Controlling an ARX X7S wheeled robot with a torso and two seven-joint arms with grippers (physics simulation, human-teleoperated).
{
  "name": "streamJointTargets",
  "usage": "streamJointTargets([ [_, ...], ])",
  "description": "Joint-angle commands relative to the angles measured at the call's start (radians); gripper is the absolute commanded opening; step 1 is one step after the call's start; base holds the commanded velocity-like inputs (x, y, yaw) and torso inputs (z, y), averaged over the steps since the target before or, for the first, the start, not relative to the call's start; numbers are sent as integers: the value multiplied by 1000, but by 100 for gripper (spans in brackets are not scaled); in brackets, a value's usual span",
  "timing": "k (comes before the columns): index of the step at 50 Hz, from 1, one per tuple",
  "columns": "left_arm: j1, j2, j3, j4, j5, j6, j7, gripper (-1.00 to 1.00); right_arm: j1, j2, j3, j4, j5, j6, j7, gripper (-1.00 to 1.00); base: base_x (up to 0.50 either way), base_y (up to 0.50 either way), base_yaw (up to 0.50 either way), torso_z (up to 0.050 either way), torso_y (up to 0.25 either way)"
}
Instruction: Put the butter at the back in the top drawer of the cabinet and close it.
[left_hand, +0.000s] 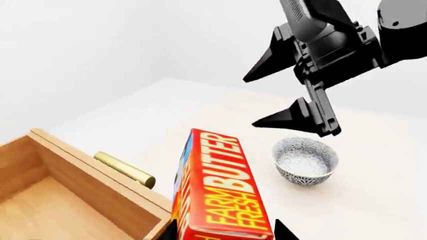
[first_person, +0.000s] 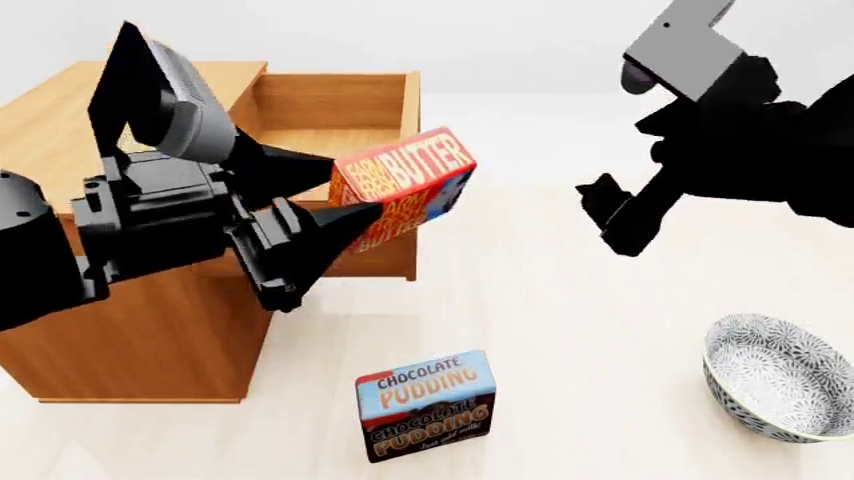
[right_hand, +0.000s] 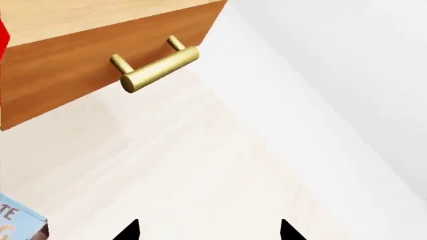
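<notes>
With the butter (first_person: 400, 188) pinched in the left gripper (first_person: 320, 200) fingers over the open top drawer (first_person: 350, 105), release and closing remain; the right gripper (first_person: 617, 215) is spread, empty.

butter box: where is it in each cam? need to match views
Head view: the butter is centre-left, held by the left gripper over the front of the open top drawer.
Left wrist view: bottom centre, beside the drawer's front corner.
Right wrist view: not clearly in it.
Shared landmark: the drawer's brass handle, seen from both wrists.
</notes>
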Motion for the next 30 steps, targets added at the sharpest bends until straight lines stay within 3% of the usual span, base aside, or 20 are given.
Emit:
streamJointTargets([
  [1,-71,41,-101,-128,-165,34,-252,-100,-363,17,498,-29,257,45,554,100,0,0,0,0,10],
  [7,-138,111,-91,-248,-180,1,-370,-100,-622,38,751,-211,422,-58,821,100,0,0,0,0,0],
  [13,-221,206,-66,-399,-149,-39,-392,-100,-798,43,944,-385,514,-169,1019,100,0,0,0,0,2],
  [30,-361,483,32,-896,6,-53,-272,-100,-1075,99,1205,-606,591,-279,1108,100,0,0,0,1,1],
])
